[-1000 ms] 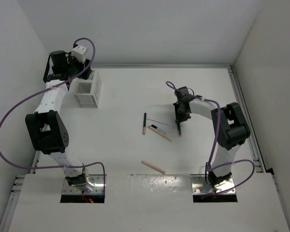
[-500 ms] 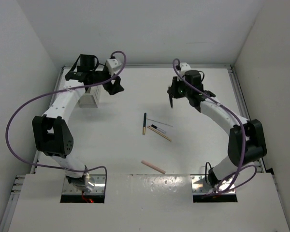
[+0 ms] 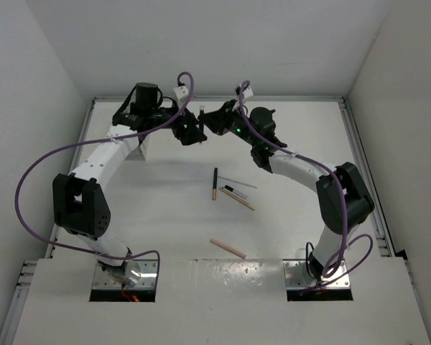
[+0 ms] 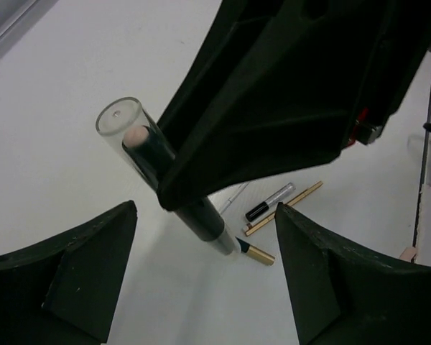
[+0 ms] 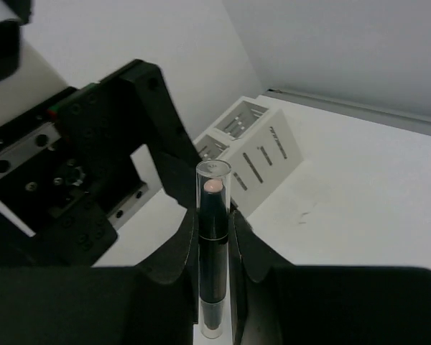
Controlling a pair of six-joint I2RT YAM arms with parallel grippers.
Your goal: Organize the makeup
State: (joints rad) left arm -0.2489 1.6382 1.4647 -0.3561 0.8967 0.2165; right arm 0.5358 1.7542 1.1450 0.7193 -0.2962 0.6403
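Note:
My right gripper [image 5: 214, 215] is shut on a black makeup stick [image 5: 214, 215] with a clear cap and pink tip, held above the back of the table [image 3: 201, 119]. My left gripper [image 4: 205, 215] is open, its fingers [image 4: 79, 266] on either side of the stick [image 4: 147, 154] without touching it. In the top view the two grippers meet, left [image 3: 195, 135] and right [image 3: 211, 119]. On the table lie a black stick with gold tip [image 3: 215, 183], a thin grey stick [image 3: 237, 182], a black-and-white one [image 3: 235, 192], a tan one [image 3: 238, 200] and a pink one [image 3: 228, 248].
The white slotted rack [image 5: 253, 147] stands at the back left, mostly hidden under the left arm in the top view [image 3: 145, 149]. A raised rail [image 3: 359, 158] runs along the table's right edge and walls close in the back and sides.
The right gripper has carried the stick up from mid-table to the back centre. The left gripper has swung right from the rack to meet it.

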